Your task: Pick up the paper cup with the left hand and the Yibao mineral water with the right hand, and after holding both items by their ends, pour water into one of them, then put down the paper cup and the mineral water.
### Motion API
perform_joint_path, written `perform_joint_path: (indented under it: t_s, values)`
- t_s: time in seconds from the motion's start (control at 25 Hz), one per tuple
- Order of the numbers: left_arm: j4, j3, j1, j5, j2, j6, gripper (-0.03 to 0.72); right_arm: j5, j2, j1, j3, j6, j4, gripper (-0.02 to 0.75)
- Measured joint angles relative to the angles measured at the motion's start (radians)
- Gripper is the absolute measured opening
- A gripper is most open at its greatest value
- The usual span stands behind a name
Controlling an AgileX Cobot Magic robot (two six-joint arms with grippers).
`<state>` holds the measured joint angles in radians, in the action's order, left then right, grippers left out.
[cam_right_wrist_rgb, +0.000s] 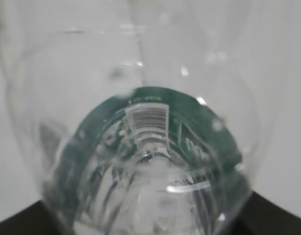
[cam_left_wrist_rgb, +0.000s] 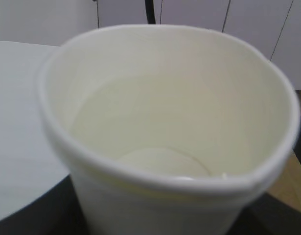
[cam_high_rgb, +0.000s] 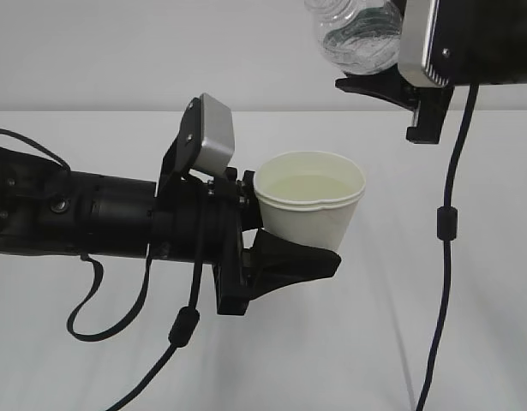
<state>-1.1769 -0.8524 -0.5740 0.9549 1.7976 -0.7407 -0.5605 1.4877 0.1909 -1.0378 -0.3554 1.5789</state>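
Labels: only readable marking is on the Yibao mineral water (cam_right_wrist_rgb: 155, 147), where the right wrist view looks along the clear body at the dark green label band with a white barcode block; the print beside it is too blurred to read. No brand name legible in any view. The paper cup (cam_high_rgb: 308, 199) carries no print

Cup: plain white, tapered, rolled rim, cream-white inside. Rim is squeezed slightly out of round, best seen in the left wrist view (cam_left_wrist_rgb: 160, 147). It is upright, off the table (cam_high_rgb: 349, 360), at about mid-frame in the exterior view. Inside there is a pale, level surface that looks like liquid, partway up

Bottle: clear ribbed plastic, only a rounded end shows at the top edge of the exterior view (cam_high_rgb: 353, 34), above and slightly right of the cup, not touching it. Which end points down I cannot tell from these views. Some water visible pooled inside

Jaws: the left hand (cam_high_rgb: 284, 248) comes in from the left, jaws clamped on the cup's lower wall, one black wedge finger (cam_high_rgb: 297, 261) under and along its side. The right hand (cam_high_rgb: 392, 81) at top right has its jaws set partway apart and gripping the bottle body; a black finger sits just below the bottle

Both items are held in the air over the white table
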Motion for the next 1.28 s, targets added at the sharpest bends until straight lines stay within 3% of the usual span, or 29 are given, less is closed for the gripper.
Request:
perform_joint_path:
  t_s: [1.28]
  values:
    - [0.0, 0.0, 0.0, 0.0, 0.0, 0.0, 0.458, -0.002, 0.0, 0.0, 0.0, -0.269, -0.239, 0.412]
